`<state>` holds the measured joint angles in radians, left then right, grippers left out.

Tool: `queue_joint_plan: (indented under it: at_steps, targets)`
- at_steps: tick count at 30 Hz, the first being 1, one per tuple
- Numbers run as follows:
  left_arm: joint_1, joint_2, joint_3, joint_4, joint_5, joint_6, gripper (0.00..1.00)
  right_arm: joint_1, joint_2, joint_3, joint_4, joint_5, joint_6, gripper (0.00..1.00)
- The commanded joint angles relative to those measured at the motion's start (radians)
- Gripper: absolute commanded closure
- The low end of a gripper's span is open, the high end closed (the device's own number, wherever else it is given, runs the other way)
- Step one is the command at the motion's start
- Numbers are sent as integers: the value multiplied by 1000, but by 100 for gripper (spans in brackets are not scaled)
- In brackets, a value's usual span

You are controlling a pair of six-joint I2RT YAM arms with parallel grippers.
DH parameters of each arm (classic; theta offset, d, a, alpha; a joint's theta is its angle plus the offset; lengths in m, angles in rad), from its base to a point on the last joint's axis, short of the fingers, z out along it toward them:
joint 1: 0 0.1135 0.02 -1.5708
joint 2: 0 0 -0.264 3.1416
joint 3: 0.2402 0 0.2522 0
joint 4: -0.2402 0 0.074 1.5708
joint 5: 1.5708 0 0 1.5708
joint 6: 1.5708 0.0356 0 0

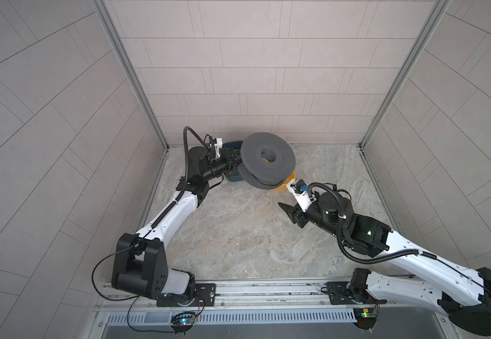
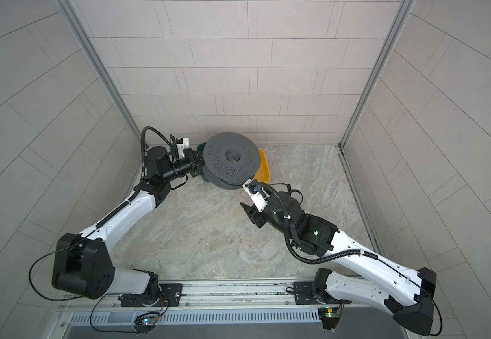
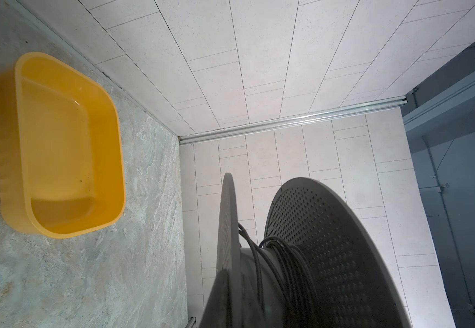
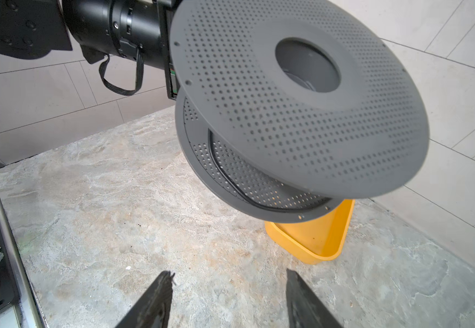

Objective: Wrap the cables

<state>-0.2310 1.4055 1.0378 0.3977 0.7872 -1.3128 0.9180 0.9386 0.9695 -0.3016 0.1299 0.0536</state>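
A grey perforated spool (image 1: 267,160) (image 2: 231,160) hangs tilted above the floor near the back wall. My left gripper (image 1: 235,164) (image 2: 198,165) (image 3: 230,301) is shut on the edge of one of its flanges (image 3: 226,227). The black cable (image 3: 284,255) is wound in several turns round the spool's core. One loose turn of the cable (image 4: 230,181) lies against the lower flange. My right gripper (image 1: 287,212) (image 2: 247,210) (image 4: 230,274) stands open and empty over the floor, below and in front of the spool and clear of it.
A yellow tub (image 1: 286,185) (image 2: 263,167) (image 3: 60,142) (image 4: 316,241) sits empty on the stone floor under the spool's far side. A dark blue tub (image 1: 232,145) (image 2: 200,146) stands behind my left gripper. Tiled walls close in the back and both sides.
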Motion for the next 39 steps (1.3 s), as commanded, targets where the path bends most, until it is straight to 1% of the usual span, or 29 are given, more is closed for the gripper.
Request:
queue_joint_plan:
  at_steps: [1,5,13,18,25,31,34,36,39]
  targets:
    - [8,-3,41,117,27,-32,100,-30,-30,-19,-28,-29,34,38]
    - [8,-5,41,121,30,-38,100,-64,-39,-28,-28,-56,53,38]
    - [13,-5,29,144,39,-54,100,-102,-44,-40,-18,-65,79,38]
    - [13,-1,27,157,44,-63,100,-151,-56,-47,-13,-99,101,38]
    - [20,-6,31,162,53,-74,100,-212,-83,-64,-17,-114,107,38]
    - [27,-18,48,167,75,-103,100,-330,-76,-77,-9,-149,114,35]
    - [33,-24,57,166,90,-116,100,-416,-40,-74,2,-214,117,30]
    - [37,-27,68,162,109,-121,100,-474,-13,-75,16,-249,127,28]
    - [45,-36,84,149,132,-126,100,-574,58,-61,45,-329,187,24]
